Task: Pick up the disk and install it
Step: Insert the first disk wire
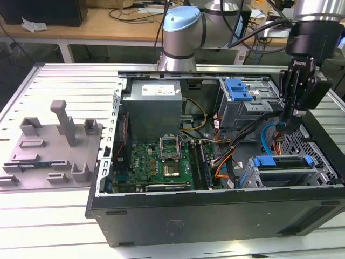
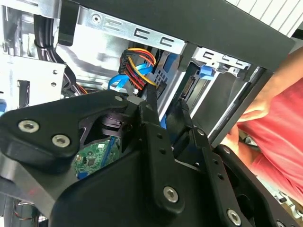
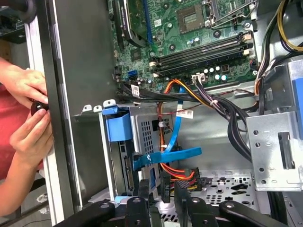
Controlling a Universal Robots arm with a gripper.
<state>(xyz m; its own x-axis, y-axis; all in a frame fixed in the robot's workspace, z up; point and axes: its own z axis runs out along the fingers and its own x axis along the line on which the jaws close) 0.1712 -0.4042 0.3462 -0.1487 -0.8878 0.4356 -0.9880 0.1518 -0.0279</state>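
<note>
The black gripper (image 1: 289,125) is held just above the silver, blue-framed disk (image 1: 282,162), fingers parted and empty, apparently because the disk is already seated in the open black computer case's (image 1: 215,218) corner bay.

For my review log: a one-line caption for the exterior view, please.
Gripper hangs inside the open computer case, just above the blue-framed disk sitting in a drive cage.
</note>
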